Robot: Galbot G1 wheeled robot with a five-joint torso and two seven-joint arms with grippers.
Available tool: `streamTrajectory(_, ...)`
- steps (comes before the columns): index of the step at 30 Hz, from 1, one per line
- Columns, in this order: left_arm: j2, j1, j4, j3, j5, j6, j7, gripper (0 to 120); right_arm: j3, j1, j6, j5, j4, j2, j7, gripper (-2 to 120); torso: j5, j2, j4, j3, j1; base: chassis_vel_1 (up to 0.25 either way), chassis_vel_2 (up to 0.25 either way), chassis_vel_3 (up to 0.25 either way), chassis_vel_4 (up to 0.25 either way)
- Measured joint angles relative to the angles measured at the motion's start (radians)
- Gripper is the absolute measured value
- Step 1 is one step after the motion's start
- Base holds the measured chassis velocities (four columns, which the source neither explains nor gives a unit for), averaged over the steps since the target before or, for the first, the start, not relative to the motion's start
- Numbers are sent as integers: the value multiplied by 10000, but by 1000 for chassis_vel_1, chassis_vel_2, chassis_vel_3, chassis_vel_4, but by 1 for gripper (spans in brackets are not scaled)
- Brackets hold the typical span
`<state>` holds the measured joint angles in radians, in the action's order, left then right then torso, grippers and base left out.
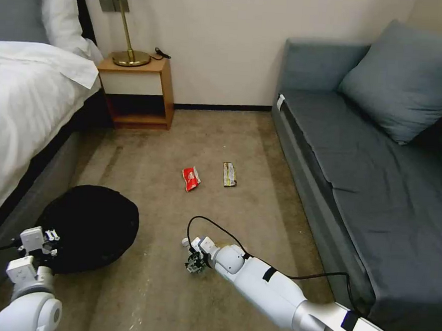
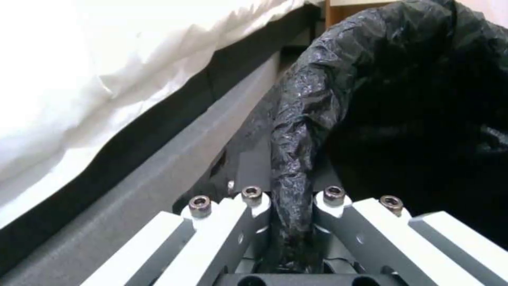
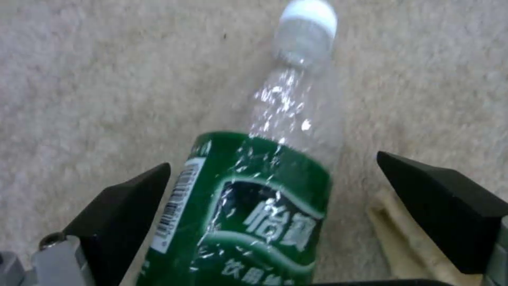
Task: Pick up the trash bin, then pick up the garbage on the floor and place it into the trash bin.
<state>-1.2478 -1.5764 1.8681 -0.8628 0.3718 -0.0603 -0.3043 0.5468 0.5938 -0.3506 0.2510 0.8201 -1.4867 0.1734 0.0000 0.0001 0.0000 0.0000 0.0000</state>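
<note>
Your left end effector (image 2: 290, 222) is clenched on a fold of the crinkly black plastic bag lining the small round trash bin (image 1: 90, 225), which sits low beside the bed (image 1: 25, 103) at the robot's left. The grip looks to be on the bag's rim; if it holds only plastic, the liner could slide off or tear and let the bin fall.

Your right end effector (image 3: 275, 206) is low over the beige carpet (image 1: 261, 153), released, its two black fingers (image 3: 124, 206) spread on either side of a small clear bottle with a green label and white cap (image 3: 254, 206). The bottle lies between them, not yet gripped. It is thin and round, so closing off-centre could squirt it out sideways or crush it. A scrap of pale brown paper (image 3: 402, 234) lies just beside one finger and might be pinched along with it.

Farther ahead on the carpet, a red snack packet (image 1: 191, 178) and a yellow-green bar wrapper (image 1: 229, 174) lie near each other, well apart from the bin.
</note>
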Motion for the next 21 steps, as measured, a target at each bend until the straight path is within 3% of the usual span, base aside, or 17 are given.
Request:
streamTrajectory(7,-52,-17,54,12,-16,29,6,5,-148,82,15,-218,-134,-71,163,88,0,0,0,0,0,0,0,0,0)
streamTrajectory(10,-77,-40,88,20,-28,46,8,5,-161,115,26,-260,-126,-54,226,79,0,0,0,0,0,0,0,0,0)
streamTrajectory(14,-89,-117,142,20,-36,101,11,5,-195,202,137,-372,-106,-43,296,57,1,0,1,-1,0,0,0,0,0)
streamTrajectory(21,-90,-217,162,2,-40,171,13,5,-353,256,238,-556,-59,-40,313,36,1,0,1,-1,0,0,0,0,0)
